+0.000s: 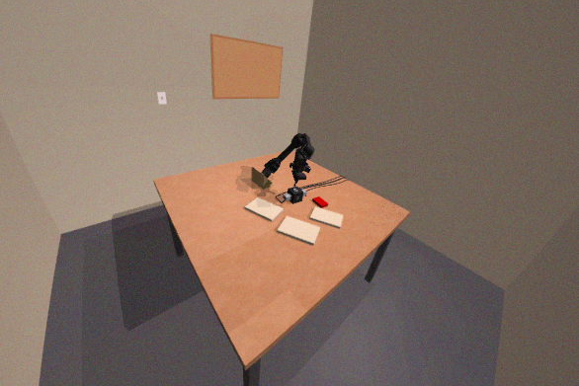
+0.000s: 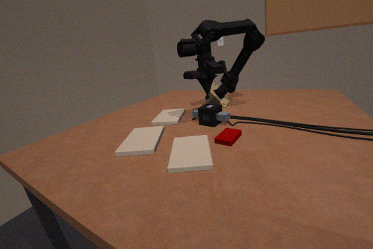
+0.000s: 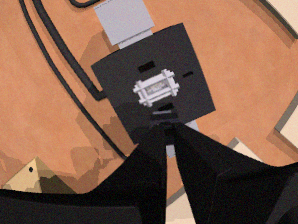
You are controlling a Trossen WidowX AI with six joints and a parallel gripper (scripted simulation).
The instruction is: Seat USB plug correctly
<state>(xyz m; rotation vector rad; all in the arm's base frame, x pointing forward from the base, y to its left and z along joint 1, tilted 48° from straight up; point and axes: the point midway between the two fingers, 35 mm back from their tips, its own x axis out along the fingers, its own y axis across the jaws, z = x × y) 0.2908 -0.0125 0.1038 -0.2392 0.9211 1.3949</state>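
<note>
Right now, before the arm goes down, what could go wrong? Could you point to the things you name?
- Wrong way round again: the gripper (image 1: 295, 184) (image 2: 207, 97) (image 3: 168, 132) mostly hides the USB plug (image 2: 207, 100) (image 3: 162, 113), so its orientation can't be confirmed.
- Missed socket: the plug looks raised above the power cube (image 1: 295, 194) (image 2: 208, 120) (image 3: 186, 102); pressing off-line could jam it or shove the cube.
- Snag: side plugs (image 2: 223, 116) (image 3: 125, 22) stick out close by and could get caught.

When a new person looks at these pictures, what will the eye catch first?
Probably the black jointed arm, bent over the black power cube. Next, the small bright red block, flat beside the cube, and the three cream slabs lying on the brown table.
</note>
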